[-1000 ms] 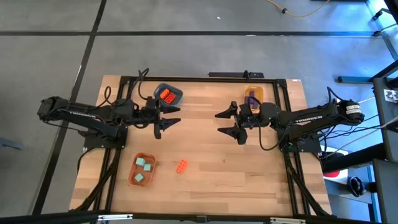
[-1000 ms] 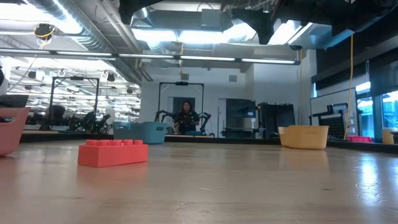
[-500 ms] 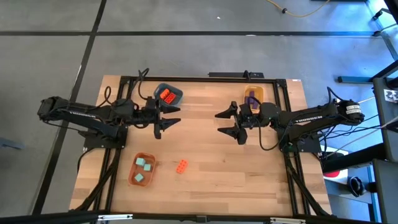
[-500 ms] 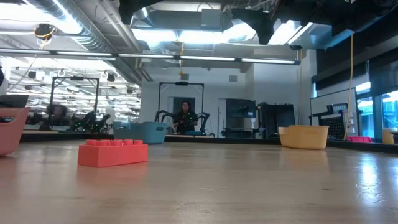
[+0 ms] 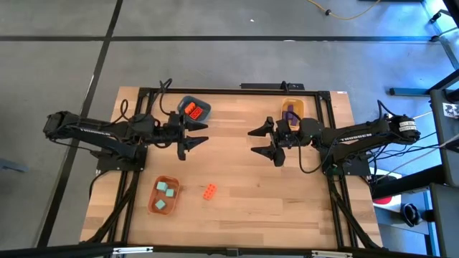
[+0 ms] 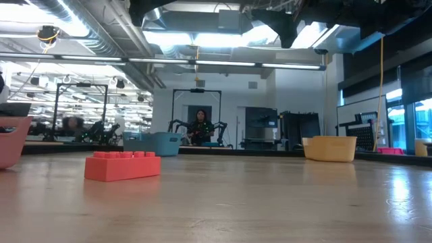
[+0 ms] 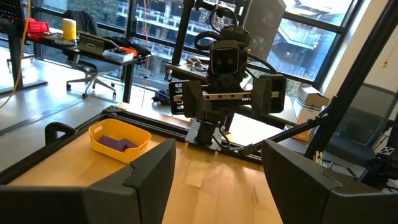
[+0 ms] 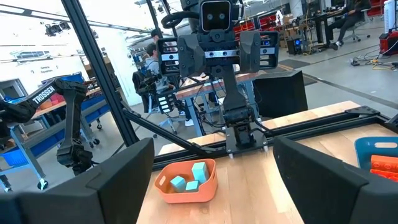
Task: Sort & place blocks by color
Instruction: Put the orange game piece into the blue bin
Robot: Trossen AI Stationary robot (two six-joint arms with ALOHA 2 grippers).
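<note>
One orange-red block (image 5: 209,191) lies flat on the wood left of the table's middle, alone; the low view shows the block (image 6: 123,165) close up. Teal-mint blocks (image 5: 166,195) sit in the orange bowl (image 5: 155,206), orange-red blocks (image 5: 192,110) in the dark blue bowl (image 5: 203,107), purple blocks (image 5: 290,115) in the yellow bowl (image 5: 299,106). My left gripper (image 5: 201,137) hovers open beside the blue bowl. My right gripper (image 5: 256,141) hovers open near the yellow bowl. The two face each other across the table's middle.
Bare wood lies between the two grippers and around the loose block. A black frame (image 5: 229,90) runs along the table's edges. In the low view a person (image 6: 201,127) sits far off in the room behind the table.
</note>
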